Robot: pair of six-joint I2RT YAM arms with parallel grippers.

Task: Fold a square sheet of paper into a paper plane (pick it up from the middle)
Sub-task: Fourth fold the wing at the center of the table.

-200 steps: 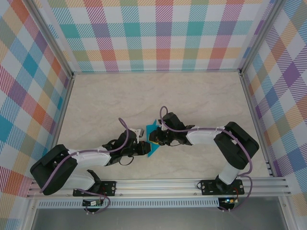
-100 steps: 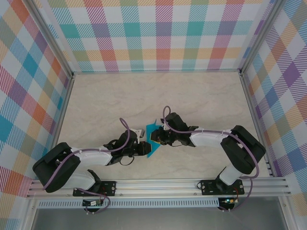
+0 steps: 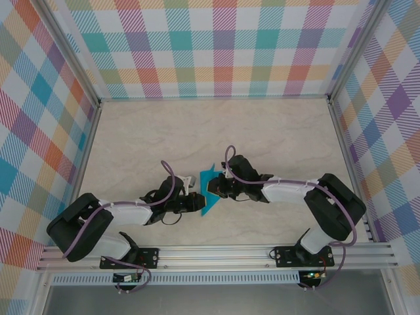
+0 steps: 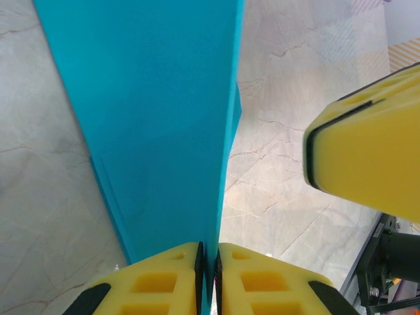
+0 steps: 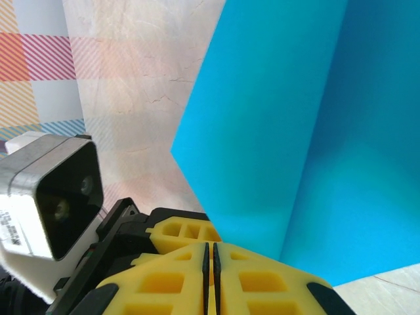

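Observation:
The teal square sheet of paper (image 3: 209,176), folded along a crease, stands on edge at the table's middle between both grippers. My left gripper (image 3: 197,201) is shut on its lower edge. In the left wrist view the paper (image 4: 157,118) runs up from between the closed pads of that gripper (image 4: 209,252). My right gripper (image 3: 213,189) comes in from the right. In the right wrist view its jaws (image 5: 210,248) are shut pad to pad with no teal between them. The paper (image 5: 282,131) rises just beyond its fingertips. Whether it is a paper plane cannot be judged.
The marble table top (image 3: 262,131) lies open behind and to both sides of the grippers. Plaid walls (image 3: 223,46) close off the back and sides. An aluminium rail (image 3: 216,252) carries the arm bases along the near edge. The left wrist camera housing (image 5: 56,190) sits close beside the right gripper.
The right gripper's jaws have closed further and its arm has shifted slightly right. The left gripper has kept its hold; the paper has barely moved.

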